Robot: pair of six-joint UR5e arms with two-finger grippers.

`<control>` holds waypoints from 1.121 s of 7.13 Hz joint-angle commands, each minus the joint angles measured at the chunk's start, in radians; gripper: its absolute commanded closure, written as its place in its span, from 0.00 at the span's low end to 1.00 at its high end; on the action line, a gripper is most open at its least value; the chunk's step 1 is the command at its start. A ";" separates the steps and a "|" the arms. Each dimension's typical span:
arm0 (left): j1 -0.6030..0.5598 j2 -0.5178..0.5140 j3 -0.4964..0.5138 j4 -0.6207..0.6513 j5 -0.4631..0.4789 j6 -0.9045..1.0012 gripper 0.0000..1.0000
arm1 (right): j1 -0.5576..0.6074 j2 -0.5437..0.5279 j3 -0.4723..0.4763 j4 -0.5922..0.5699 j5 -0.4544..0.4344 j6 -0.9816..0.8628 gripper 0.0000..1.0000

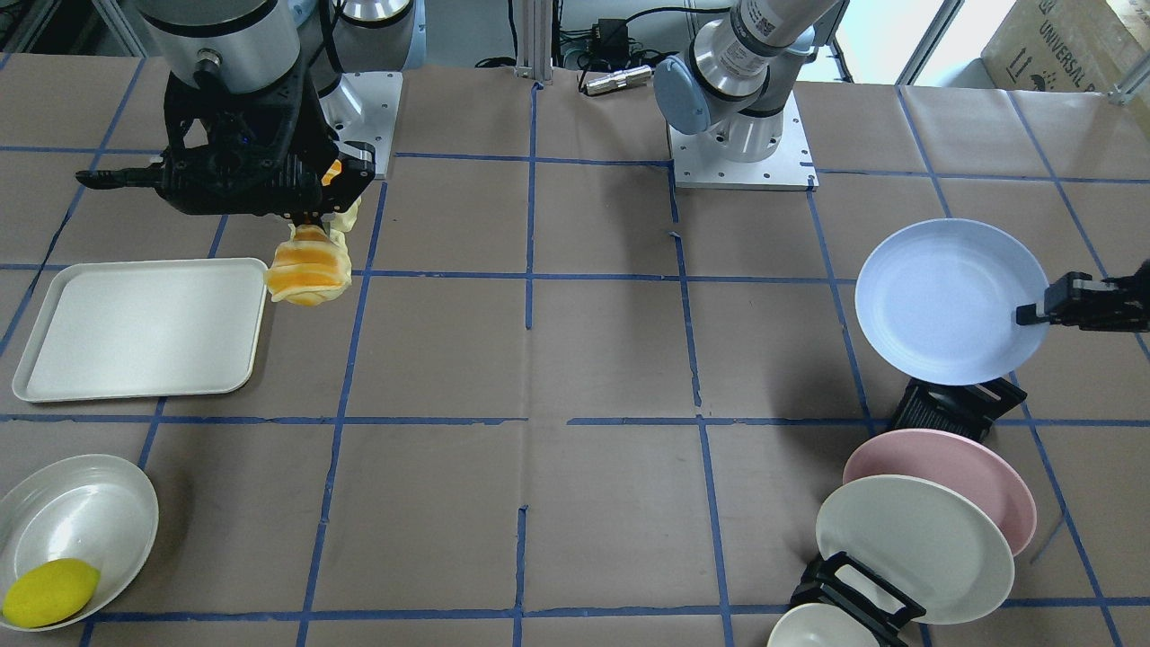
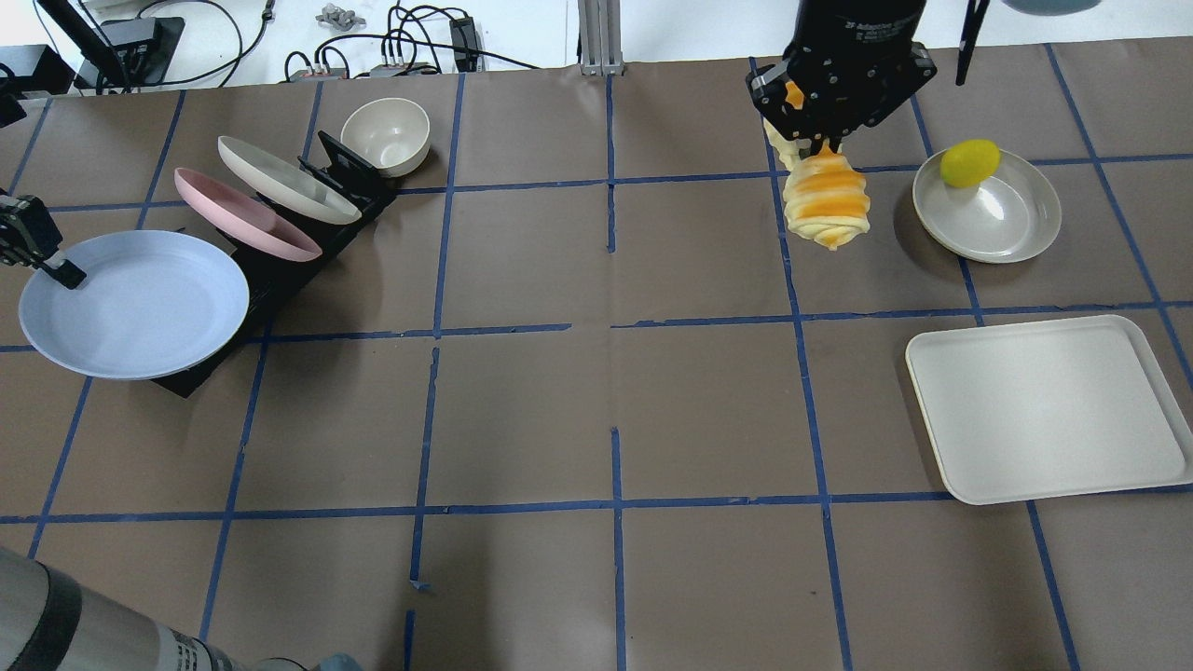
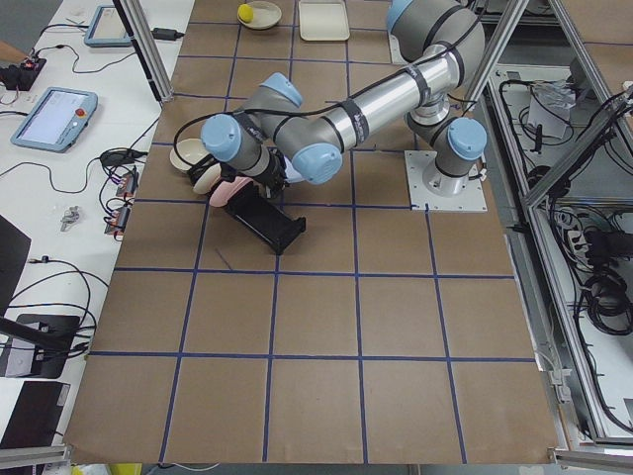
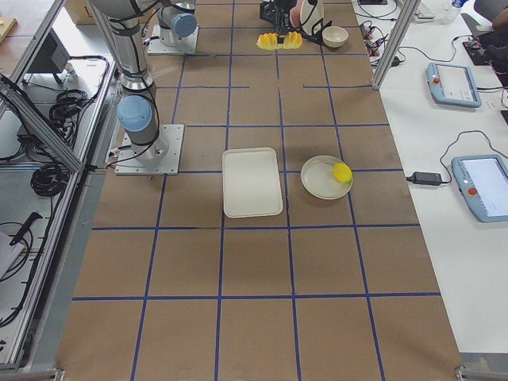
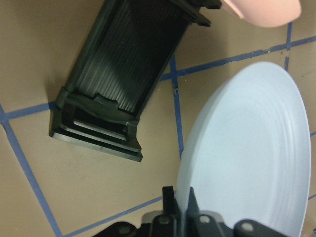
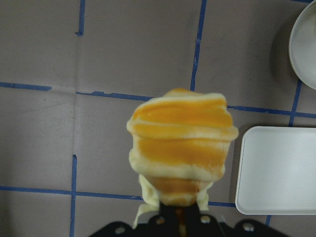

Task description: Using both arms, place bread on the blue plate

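R fingers (image 2: 822,142) clamped on bread (image 2: 825,205) top end; loaf hangs below them, off tabletop (image 2: 522,419), near tray (image 2: 1049,410) corner. L fingers (image 1: 1033,313) pinch blue plate (image 1: 943,301) rim; plate tilted over rack (image 1: 952,409) end.

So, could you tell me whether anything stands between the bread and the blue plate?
Nothing visible does. The right end effector holds the bread aloft, the left end effector holds the blue plate up, and only table lies between; the dish rack sits beside the plate.

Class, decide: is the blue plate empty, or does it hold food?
Empty. The blue plate shows only a bare surface; the bread hangs from the right gripper, far across the table.
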 commanded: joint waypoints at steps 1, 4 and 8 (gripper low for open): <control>-0.124 0.148 -0.152 0.004 -0.016 -0.189 0.89 | -0.001 0.041 -0.050 0.042 0.003 -0.026 1.00; -0.330 0.199 -0.287 0.161 -0.062 -0.366 0.89 | -0.001 0.043 -0.044 0.042 0.003 -0.028 1.00; -0.513 0.179 -0.382 0.410 -0.192 -0.469 0.88 | -0.001 0.053 -0.041 0.039 0.003 -0.026 1.00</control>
